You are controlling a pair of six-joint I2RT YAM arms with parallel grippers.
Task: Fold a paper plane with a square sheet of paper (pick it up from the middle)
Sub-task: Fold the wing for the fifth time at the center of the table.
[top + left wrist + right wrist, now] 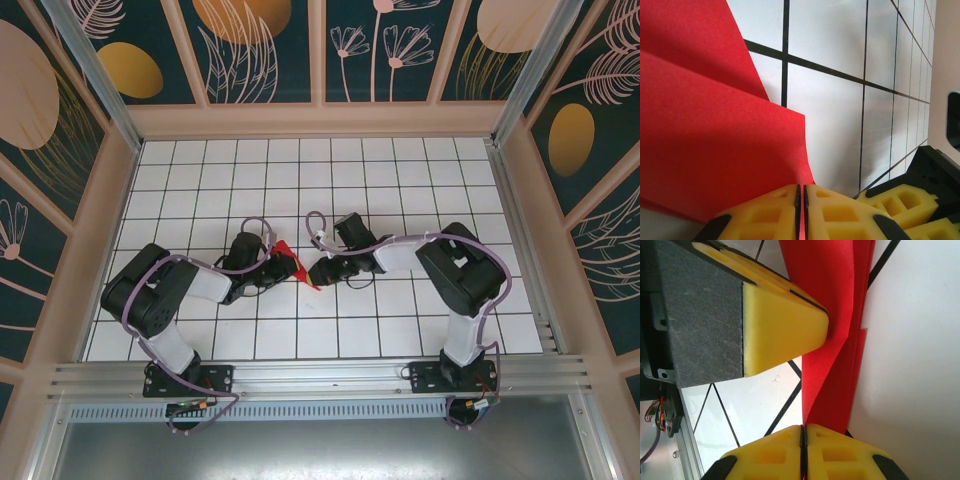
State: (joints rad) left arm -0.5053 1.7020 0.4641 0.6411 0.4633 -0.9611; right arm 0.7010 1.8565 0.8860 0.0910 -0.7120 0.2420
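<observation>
- Table: white grid top. All the work is near its middle, a little toward the near edge.
- Left arm and right arm: both are folded inward, with wrists facing each other across the paper.
- Left gripper: the left wrist view shows it with pads nearly together and a thin red sliver in the seam. It is not yet clamped on the sheet's edge.
- Right gripper: the right wrist view shows it with pads together and no gap. The paper runs straight down into the tips, so I read it as pinched there.
- One left pad sits against the paper's side, just above the right tips, so the two grips are close together.
- Square sheet of paper: it sits between the two grippers as a narrow red sliver, no longer a flat square.
- The wrist views show stacked layers and a creased, overlapping strip, and it looks lifted off the table.
- Progress, my read: it's midway. Some folds are in, but there is no clean pointed dart or centre ridge yet.
- Left to do: the remaining folds, crisper creases, then set it down.
</observation>
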